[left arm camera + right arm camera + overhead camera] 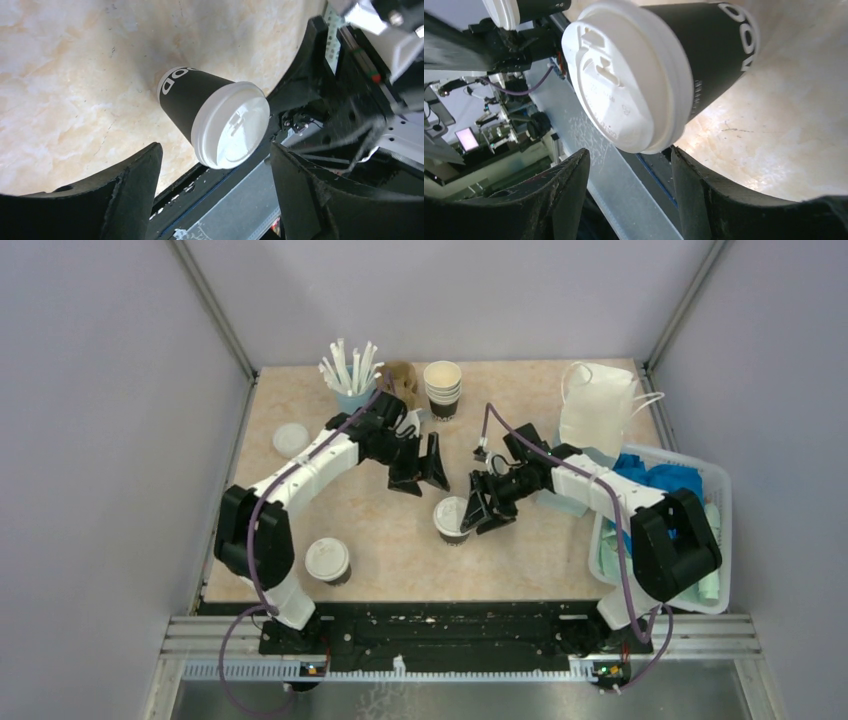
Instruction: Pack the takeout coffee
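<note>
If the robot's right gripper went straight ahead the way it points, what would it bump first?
Probably the lidded coffee cup, right in front of the open right gripper. How near is hard to tell.

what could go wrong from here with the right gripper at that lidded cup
The open right gripper sits right at the lidded cup; a hard squeeze may dent the paper or pop its lid. The open left gripper hangs close by, so the two might clash.
</note>
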